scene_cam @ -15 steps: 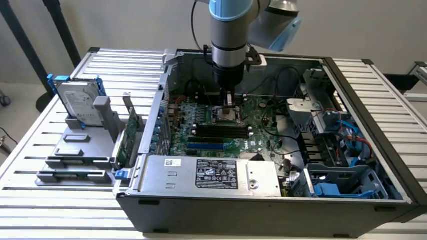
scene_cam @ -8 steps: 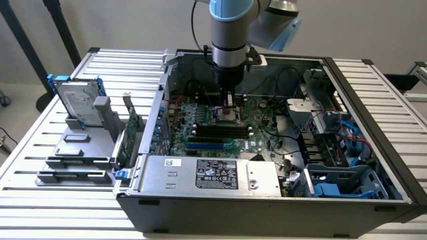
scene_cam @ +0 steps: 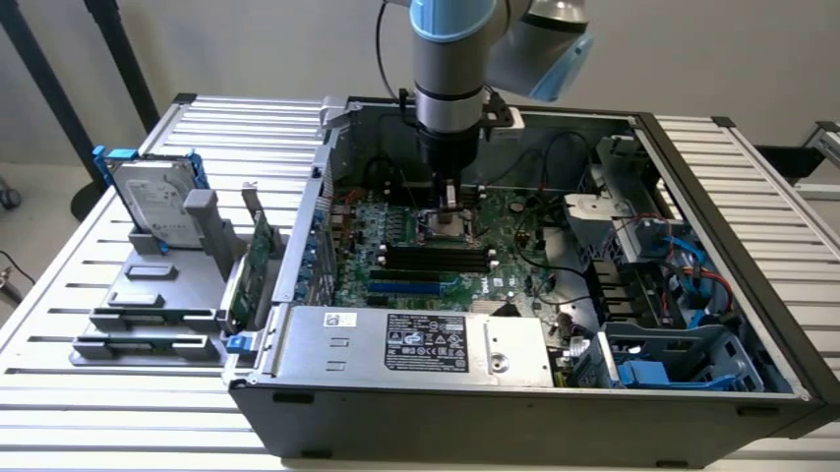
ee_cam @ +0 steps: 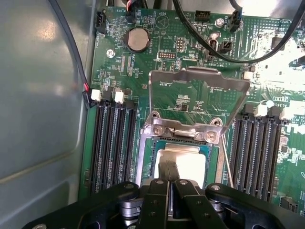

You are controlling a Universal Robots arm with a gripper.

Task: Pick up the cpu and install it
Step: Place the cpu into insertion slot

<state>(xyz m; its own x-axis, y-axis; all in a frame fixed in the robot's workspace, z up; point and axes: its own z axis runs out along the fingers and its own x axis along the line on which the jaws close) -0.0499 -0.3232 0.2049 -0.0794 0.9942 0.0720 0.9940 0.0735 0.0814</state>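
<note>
The cpu (ee_cam: pixel 190 162), a small square chip with a shiny silver top, lies flat in the motherboard socket (ee_cam: pixel 148 157). The socket's metal load plate (ee_cam: pixel 200 95) stands swung up behind it. My gripper (ee_cam: pixel 171 168) is shut, its two dark fingertips pressed together over the middle of the cpu's top; whether they touch it I cannot tell. In the exterior view, the arm reaches straight down into the open computer case (scene_cam: pixel 735 197), with the gripper (scene_cam: pixel 450 204) just above the socket (scene_cam: pixel 453 231) on the green motherboard.
Black memory slots (ee_cam: pixel 112 143) flank the socket on both sides. Black cables (ee_cam: pixel 224 52) loop over the board. A power supply (scene_cam: pixel 420 339) fills the case's near side. On a grey stand at the exterior view's left are a hard drive (scene_cam: pixel 155 202) and a green card (scene_cam: pixel 263 251).
</note>
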